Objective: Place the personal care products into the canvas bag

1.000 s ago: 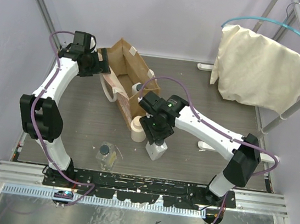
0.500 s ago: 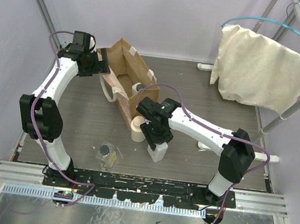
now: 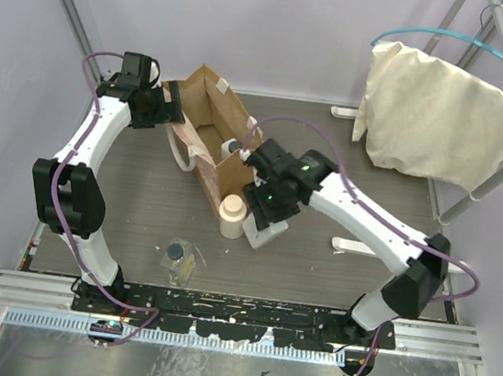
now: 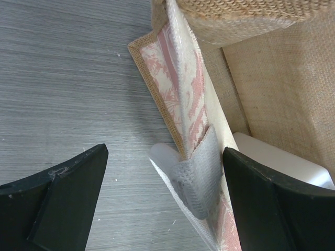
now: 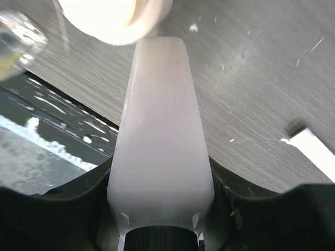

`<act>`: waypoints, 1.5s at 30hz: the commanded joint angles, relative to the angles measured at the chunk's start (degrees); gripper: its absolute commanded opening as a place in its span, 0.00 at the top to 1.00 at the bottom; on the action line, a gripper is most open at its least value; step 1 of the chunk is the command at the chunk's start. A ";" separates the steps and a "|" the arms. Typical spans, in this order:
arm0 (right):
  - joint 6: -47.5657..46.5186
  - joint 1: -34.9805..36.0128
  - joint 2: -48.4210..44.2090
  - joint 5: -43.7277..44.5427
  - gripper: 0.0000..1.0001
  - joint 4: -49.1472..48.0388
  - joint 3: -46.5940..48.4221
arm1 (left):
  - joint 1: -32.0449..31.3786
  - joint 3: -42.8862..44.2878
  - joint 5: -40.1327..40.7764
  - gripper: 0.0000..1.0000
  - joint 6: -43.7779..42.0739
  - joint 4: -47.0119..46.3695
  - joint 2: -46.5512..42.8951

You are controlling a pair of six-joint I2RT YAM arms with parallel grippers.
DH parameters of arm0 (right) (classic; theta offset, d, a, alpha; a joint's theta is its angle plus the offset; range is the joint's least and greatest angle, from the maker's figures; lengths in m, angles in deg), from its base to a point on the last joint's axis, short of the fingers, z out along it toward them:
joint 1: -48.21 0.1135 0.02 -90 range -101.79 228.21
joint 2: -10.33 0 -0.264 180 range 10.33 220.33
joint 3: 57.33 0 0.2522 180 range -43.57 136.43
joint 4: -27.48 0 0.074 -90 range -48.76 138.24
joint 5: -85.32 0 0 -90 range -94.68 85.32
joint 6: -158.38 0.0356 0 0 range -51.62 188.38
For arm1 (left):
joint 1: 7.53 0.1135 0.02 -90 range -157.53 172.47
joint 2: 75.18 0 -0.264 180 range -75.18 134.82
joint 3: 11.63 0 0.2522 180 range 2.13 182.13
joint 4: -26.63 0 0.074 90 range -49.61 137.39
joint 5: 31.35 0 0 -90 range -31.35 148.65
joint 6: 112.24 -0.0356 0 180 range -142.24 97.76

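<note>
The tan canvas bag point(image 3: 209, 99) stands open at the back left, with a white bottle point(image 3: 232, 146) inside it. That bottle also shows in the left wrist view point(image 4: 285, 163). My left gripper point(image 3: 165, 108) is open and straddles the bag's left wall point(image 4: 175, 99) and pale handle loop point(image 4: 201, 175). My right gripper point(image 3: 268, 214) is shut on the second white bottle point(image 3: 258, 233), near its black cap point(image 5: 162, 241), and holds it tilted just right of the bag. The cream bottle point(image 3: 232, 215) stands beside it. The black-capped wrapped item point(image 3: 178, 254) lies near the front.
A cream cloth sheet point(image 3: 433, 115) with a teal cord hangs on a metal rack at the back right. A white strip point(image 3: 355, 246) lies on the table right of my right gripper. The metal rail point(image 3: 235, 311) runs along the front edge.
My right gripper has taken the white bottle up and moved it back a little, toward the bag, and the arm's elbow has swung out to the right. The left arm has not moved.
</note>
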 commanded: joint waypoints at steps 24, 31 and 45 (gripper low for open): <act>-12.32 -19.42 16.17 -39.77 0.99 -20.32 54.31 | 1.52 -2.80 -2.56 0.02 0.88 -3.15 -2.53; -12.19 -18.73 21.92 -34.42 0.99 -18.42 55.41 | 1.61 -3.10 -1.72 0.02 0.59 -2.03 -3.51; -18.48 -10.64 26.06 -13.31 0.99 -3.45 58.66 | 1.61 -1.84 0.65 0.02 -1.62 1.11 -4.18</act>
